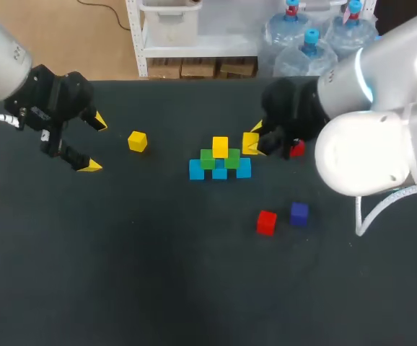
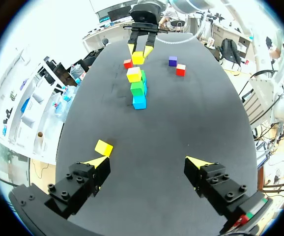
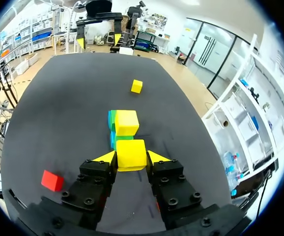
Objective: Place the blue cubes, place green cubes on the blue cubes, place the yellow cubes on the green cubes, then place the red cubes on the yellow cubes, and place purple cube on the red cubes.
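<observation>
**Right end effector grasping a yellow cube beside the stack**

The right end effector (image 3: 131, 158) is shown clenched on a yellow cube (image 3: 130, 152), with both fingers pressed against opposite flat faces. The cube is carried just beside the stack.

The cube is judged light, rigid and smooth-faced. A modest squeeze across two parallel faces, near mid-height, should therefore suffice. A hold on edges or corners would be expected to let it twist.

Just ahead the stack is seen: blue cubes (image 1: 219, 171) in a row on the desk (image 1: 122, 274), green cubes (image 1: 208, 158) set on them, and a placed yellow cube (image 1: 220, 146) on the greens. Such a stack is judged easily toppled by a sideways nudge.

A red cube (image 1: 296, 149) lies partly hidden beside the right end effector. A second red cube (image 1: 266, 222) and the purple cube (image 1: 299, 213) lie near each other, apart from the stack. A loose yellow cube (image 1: 137, 141) lies between the stack and the left end effector (image 1: 95, 144), which is released and holds nothing.

No container is seen on the desk.
</observation>
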{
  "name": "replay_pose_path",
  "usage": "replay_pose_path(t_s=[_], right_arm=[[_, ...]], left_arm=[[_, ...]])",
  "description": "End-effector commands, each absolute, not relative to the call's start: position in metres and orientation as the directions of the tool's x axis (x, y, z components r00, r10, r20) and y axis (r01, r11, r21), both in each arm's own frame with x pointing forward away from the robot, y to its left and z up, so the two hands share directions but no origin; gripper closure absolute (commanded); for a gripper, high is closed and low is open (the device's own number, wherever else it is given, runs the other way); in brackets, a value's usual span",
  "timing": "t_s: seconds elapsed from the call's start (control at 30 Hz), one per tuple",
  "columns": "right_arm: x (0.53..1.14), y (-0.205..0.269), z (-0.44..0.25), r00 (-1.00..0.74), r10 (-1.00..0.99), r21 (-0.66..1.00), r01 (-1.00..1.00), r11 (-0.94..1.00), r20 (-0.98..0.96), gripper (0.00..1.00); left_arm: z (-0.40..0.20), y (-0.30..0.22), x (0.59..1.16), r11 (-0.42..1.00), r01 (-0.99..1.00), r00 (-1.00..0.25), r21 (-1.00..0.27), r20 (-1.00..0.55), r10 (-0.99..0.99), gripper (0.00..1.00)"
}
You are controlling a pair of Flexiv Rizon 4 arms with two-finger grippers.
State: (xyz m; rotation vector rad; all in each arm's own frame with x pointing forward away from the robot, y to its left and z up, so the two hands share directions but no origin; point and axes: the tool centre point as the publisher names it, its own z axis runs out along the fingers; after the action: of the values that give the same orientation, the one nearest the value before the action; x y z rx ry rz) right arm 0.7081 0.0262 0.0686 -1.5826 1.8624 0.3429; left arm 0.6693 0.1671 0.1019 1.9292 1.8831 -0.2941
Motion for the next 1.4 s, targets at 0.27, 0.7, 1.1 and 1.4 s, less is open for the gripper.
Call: replay_pose_path(t_s=[0.27,0.7,1.1,1.4], right_arm=[[0.7045,0.0289,0.07,-0.085,-0.732,-0.162,-0.952,0.26,-0.676,1.0],[0.7051,0.0269,0.0714,-0.111,-0.688,-0.107,-0.958,0.266,-0.717,1.0],[0.7063,0.0281,0.0731,-0.05,-0.704,-0.095,-0.982,0.166,-0.708,1.0],[0.7058,0.0249,0.0736,-0.054,-0.691,-0.074,-0.985,0.154,-0.721,1.0]], left_arm=[[0.1009,0.1683,0.6693,0.009,0.988,0.061,0.155,-0.441,0.896,0.0],[0.1009,0.1683,0.6693,0.009,0.988,0.061,0.155,-0.441,0.896,0.0],[0.1009,0.1683,0.6693,0.009,0.988,0.061,0.155,-0.441,0.896,0.0],[0.1009,0.1683,0.6693,0.009,0.988,0.061,0.155,-0.441,0.896,0.0]])
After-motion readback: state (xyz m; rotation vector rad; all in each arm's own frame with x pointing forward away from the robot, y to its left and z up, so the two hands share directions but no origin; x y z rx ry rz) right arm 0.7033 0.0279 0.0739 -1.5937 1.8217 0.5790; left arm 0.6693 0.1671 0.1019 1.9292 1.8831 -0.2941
